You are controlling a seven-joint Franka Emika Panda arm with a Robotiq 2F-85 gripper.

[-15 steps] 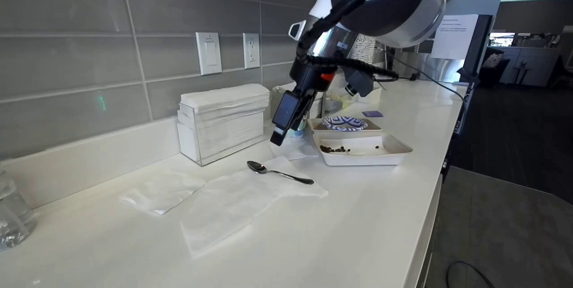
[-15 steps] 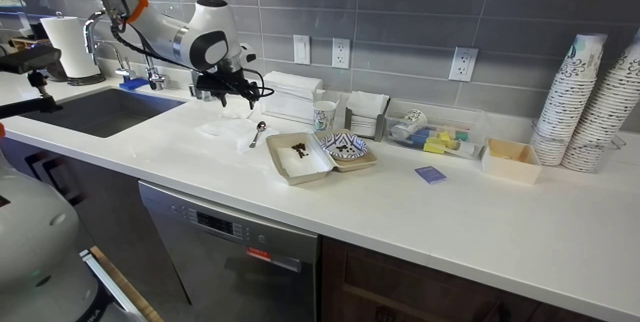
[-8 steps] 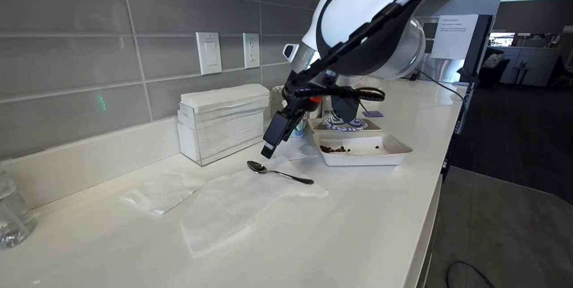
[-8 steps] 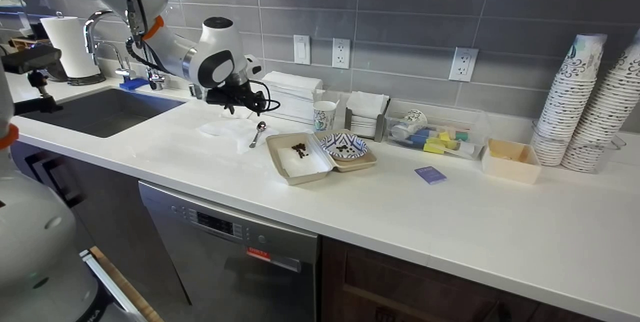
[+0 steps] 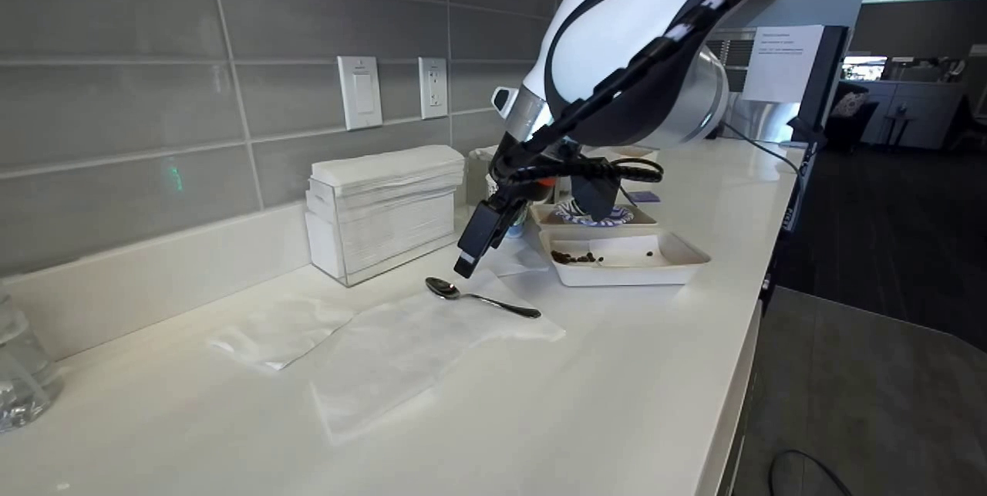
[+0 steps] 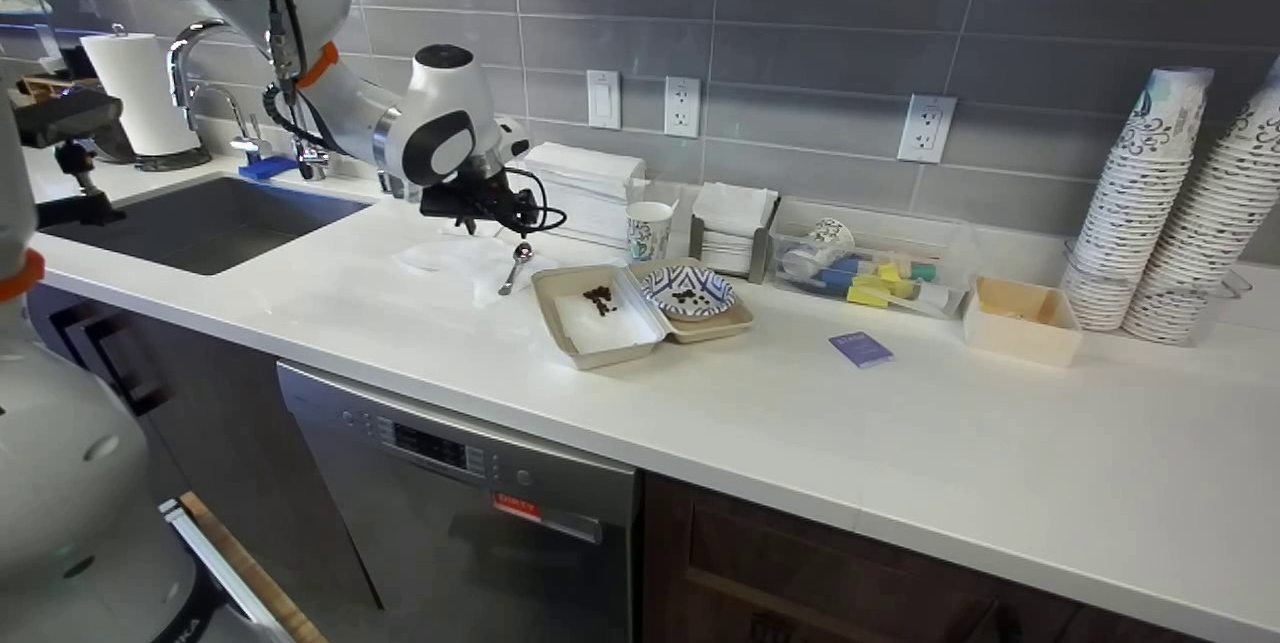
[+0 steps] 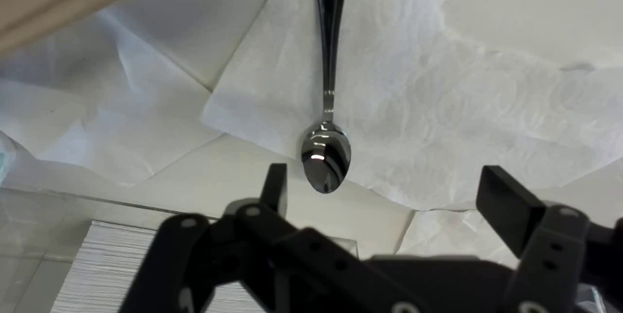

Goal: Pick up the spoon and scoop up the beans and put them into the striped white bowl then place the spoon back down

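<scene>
Black two-finger gripper (image 7: 387, 189) is hovering, its jaws standing wide apart, slim dark polished-metal spoon (image 7: 329, 74) is lying below it on a white embossed paper napkin (image 7: 413, 84), oval head pointing toward the jaw gap, nearer one finger.

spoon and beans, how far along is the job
Done: some dark beans already lie in the striped white bowl, though how they got there doesn't show. In hand: nothing gripped; the open gripper hovers near the spoon, apparently about to take it. Left: lift the spoon, scoop the other beans lying in the tray, tip them into the bowl and lay the spoon back down.
</scene>
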